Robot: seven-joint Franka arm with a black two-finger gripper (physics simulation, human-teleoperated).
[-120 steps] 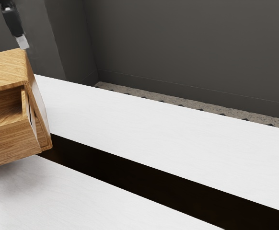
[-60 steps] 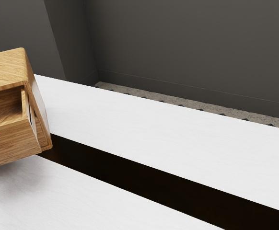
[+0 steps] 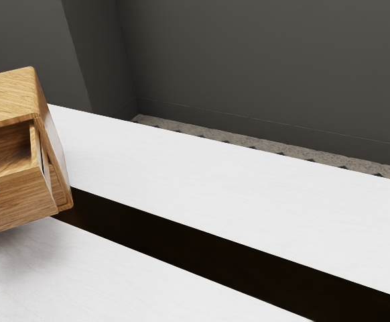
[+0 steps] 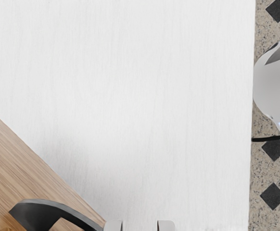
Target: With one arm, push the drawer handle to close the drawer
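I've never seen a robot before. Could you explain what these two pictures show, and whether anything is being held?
I'm a robot arm with a two-finger gripper, drawn by a simulator. The exterior view comes from a camera at my side; it shows a wooden cabinet on a white table, with its drawer pulled out. The wrist view comes from a camera on my hand, looking down at the tabletop, the dark curved handle and the speckled floor. My two fingertips stand apart at its lower edge, with nothing visible between them, so I hold nothing. My job is to push that handle until the drawer closes.
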